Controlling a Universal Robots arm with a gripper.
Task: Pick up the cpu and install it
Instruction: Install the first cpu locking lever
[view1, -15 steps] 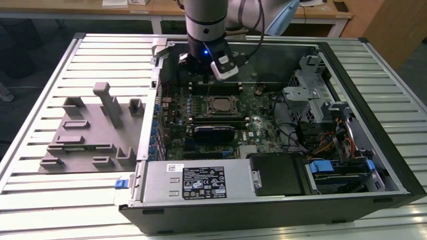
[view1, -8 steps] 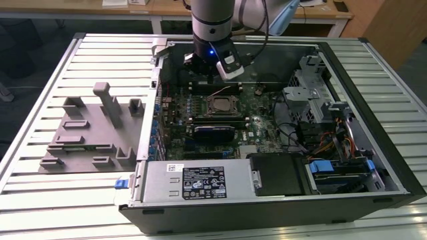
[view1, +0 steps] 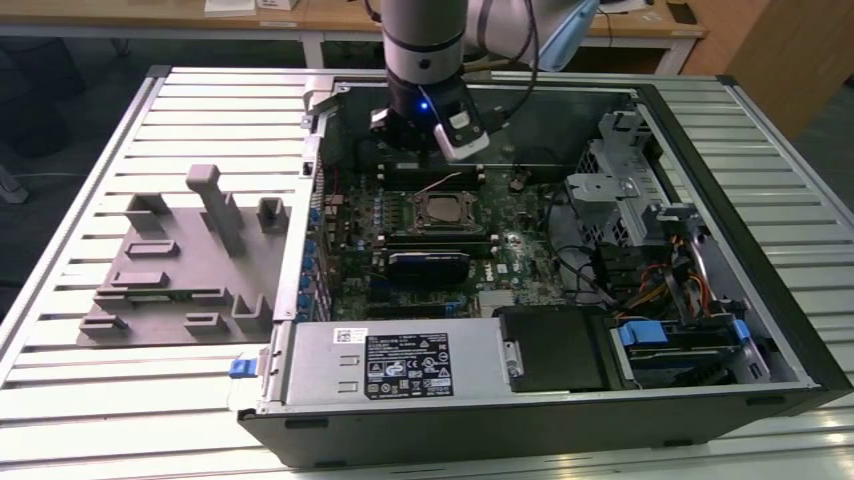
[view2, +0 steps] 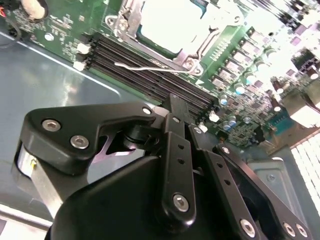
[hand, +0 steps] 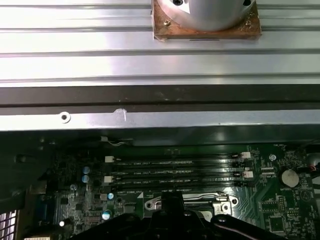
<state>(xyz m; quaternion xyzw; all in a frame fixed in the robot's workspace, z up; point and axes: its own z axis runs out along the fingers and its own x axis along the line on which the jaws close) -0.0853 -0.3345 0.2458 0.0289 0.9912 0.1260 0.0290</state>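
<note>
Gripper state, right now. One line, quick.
Gripper: shut, with nothing in it; it hangs inside the computer case, by the memory slots next to the cpu, which sits in its socket.

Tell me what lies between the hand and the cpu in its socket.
In the second wrist view, dark memory slots and a thin wire lever lie between the hand and the cpu.

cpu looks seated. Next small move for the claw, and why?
Probably a short move down, towards the socket's raised wire lever. The cpu already lies in the motherboard socket, inside its metal frame. The claw hangs low over the memory slots beside that socket, with the case wall close behind it.
</note>
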